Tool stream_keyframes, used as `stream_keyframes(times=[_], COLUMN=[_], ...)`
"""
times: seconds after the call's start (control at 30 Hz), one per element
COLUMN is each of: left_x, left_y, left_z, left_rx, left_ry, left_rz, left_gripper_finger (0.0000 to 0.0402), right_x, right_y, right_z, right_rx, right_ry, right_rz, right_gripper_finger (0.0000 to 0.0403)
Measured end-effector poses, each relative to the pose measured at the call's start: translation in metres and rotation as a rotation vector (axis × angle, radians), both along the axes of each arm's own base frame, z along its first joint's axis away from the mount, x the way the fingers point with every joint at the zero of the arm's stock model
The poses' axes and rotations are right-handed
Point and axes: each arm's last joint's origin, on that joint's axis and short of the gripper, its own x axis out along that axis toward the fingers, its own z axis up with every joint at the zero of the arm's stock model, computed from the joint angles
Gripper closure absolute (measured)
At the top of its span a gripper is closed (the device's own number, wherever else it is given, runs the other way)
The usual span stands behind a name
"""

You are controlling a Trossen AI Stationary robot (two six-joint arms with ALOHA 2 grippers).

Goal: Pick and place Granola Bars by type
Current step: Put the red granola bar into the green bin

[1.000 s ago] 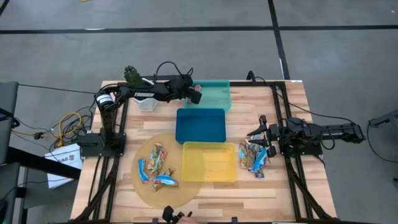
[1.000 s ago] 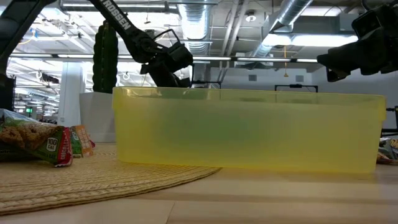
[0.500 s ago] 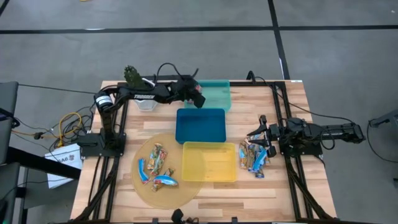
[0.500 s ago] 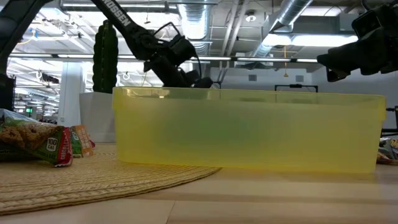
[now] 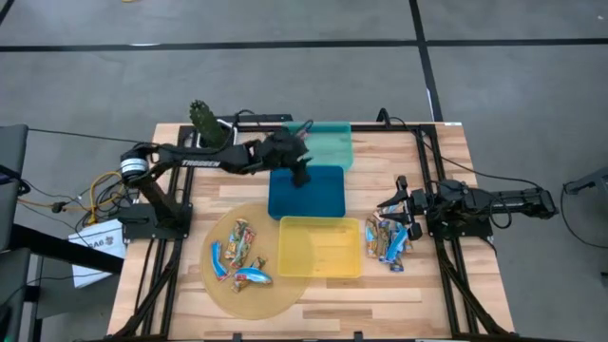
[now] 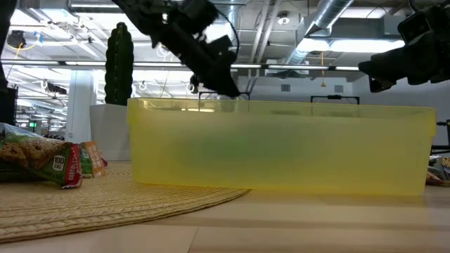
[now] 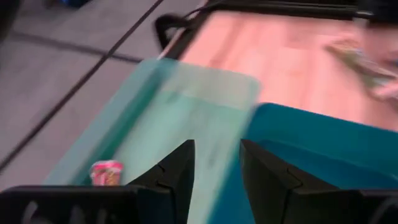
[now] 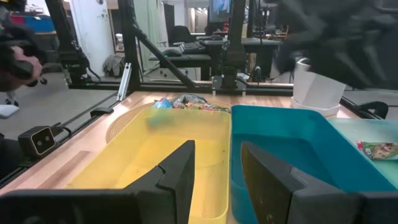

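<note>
Several granola bars [image 5: 238,255] lie on a round woven mat, and another heap of bars [image 5: 388,238] lies on the table right of the yellow tray [image 5: 321,249]. One red-wrapped bar [image 7: 106,173] lies flat in the teal tray [image 5: 334,144]. My left gripper [image 5: 302,173] hangs open and empty over the middle of the blue tray's [image 5: 309,195] far part; its wrist view shows the left gripper [image 7: 217,180] above the border of the teal and blue trays. My right gripper [image 5: 393,204] waits open just beyond the right heap, pointing left toward the trays.
Three trays stand in a row down the table's middle: teal farthest, blue, then yellow nearest. The woven mat [image 5: 214,285] lies at the near left. A potted cactus [image 5: 201,116] stands at the far left. Black frame rails run along both sides.
My left gripper has swung from above the teal tray's left end toward the table's near edge and now hangs over the middle of the blue tray's far part. Its arm has risen, its elbow moving left. The right arm has kept still.
</note>
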Motion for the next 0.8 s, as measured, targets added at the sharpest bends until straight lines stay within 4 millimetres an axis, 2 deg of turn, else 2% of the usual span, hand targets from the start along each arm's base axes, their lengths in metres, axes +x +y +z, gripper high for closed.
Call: stream_keyframes(times=[0.37,0.6,0.8], left_x=[-0.039,-0.064,-0.076], left_y=[-0.084,-0.125,-0.154], left_z=[0.001,-0.008,-0.016], left_rx=[0.073,0.055,-0.027], left_ry=[0.049,0.134,0.209], left_rz=[-0.273,-0.406,-0.442], left_gripper_finger=[0.0283,0.0283,0.0283], right_x=[0.0,0.0,0.0], right_y=[0.0,0.0,0.0], right_z=[0.0,0.0,0.0], right_rx=[0.0,0.0,0.0], right_ry=[0.0,0.0,0.0], right_rz=[0.0,0.0,0.0], right_gripper_finger=[0.0278,0.0278,0.0278])
